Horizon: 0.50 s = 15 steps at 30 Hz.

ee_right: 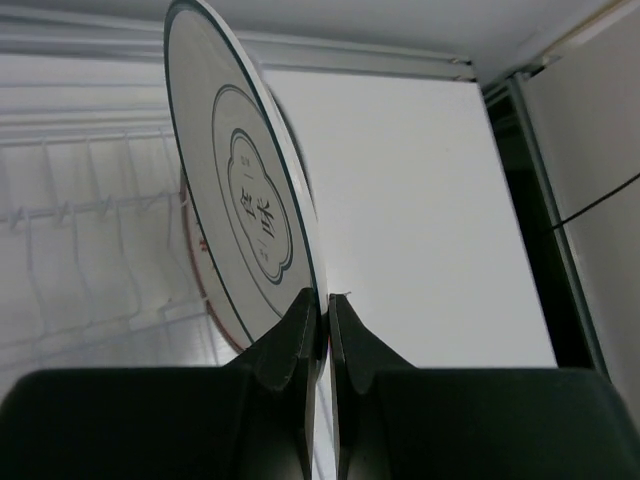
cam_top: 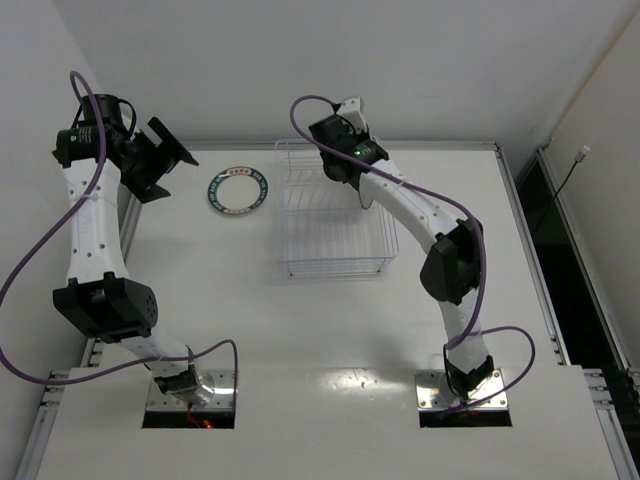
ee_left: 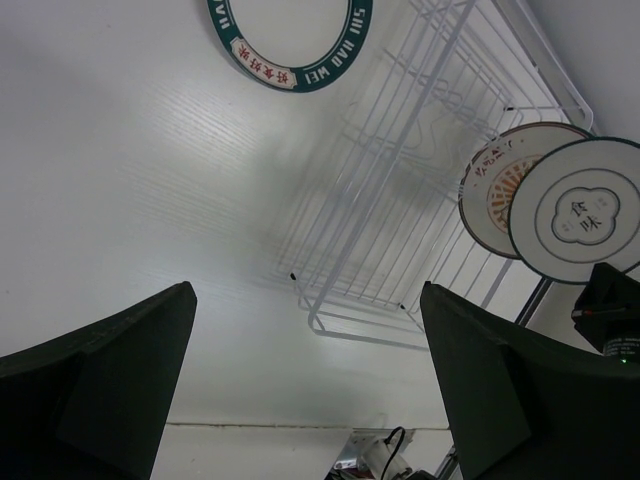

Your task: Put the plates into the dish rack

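The left arm point(cam_top: 88, 235) and right arm point(cam_top: 405, 205) are built of glossy white tubular links broken by bulky black joint housings point(cam_top: 105, 305), and a loose purple cable point(cam_top: 28, 262) trails along each. Each rises from a bare metal base plate point(cam_top: 455, 390). The left tool point(cam_top: 170, 165) and right tool point(ee_right: 322, 300) have matte black, wedge-shaped fingers point(ee_left: 120, 380), and a small green light point(cam_top: 357, 152) glows on the right wrist.
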Motion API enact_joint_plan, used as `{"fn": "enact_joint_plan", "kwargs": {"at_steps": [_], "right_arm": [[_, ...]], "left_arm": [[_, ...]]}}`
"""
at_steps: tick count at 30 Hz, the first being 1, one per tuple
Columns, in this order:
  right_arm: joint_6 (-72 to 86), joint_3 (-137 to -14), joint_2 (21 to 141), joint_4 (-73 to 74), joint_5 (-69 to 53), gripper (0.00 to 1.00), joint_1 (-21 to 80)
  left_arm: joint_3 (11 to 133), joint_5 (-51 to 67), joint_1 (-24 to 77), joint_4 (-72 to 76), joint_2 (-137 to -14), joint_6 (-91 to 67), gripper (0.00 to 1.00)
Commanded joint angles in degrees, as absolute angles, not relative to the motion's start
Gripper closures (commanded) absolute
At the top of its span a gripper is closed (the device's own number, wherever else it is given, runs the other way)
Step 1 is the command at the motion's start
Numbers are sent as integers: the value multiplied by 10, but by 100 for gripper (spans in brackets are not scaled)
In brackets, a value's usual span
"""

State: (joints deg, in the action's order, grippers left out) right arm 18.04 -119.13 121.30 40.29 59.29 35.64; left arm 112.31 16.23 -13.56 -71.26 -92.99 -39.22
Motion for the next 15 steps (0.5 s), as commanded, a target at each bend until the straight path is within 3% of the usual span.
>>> {"fn": "enact_joint_plan", "kwargs": {"at_steps": [1,10,11,12,15], "right_arm": [[231,-1192,1230,417,534,100,345],[265,-1153,1253,420,391,99,324],[265,-1161,1259,427,378,95,324],[270,-1177,1273,446,367,82,317],[276,-1183,1273,463,343,80,304]], "left_arm": [[1123,159,-141,-706,-913,-386,7],[1123,159,-141,-706,-913,-386,7],[1123,154,-141,-706,-913,-386,7],[1123,154,-141,-706,-918,-386,7],[1123,142,-141,-706,-918,-386,7]]}}
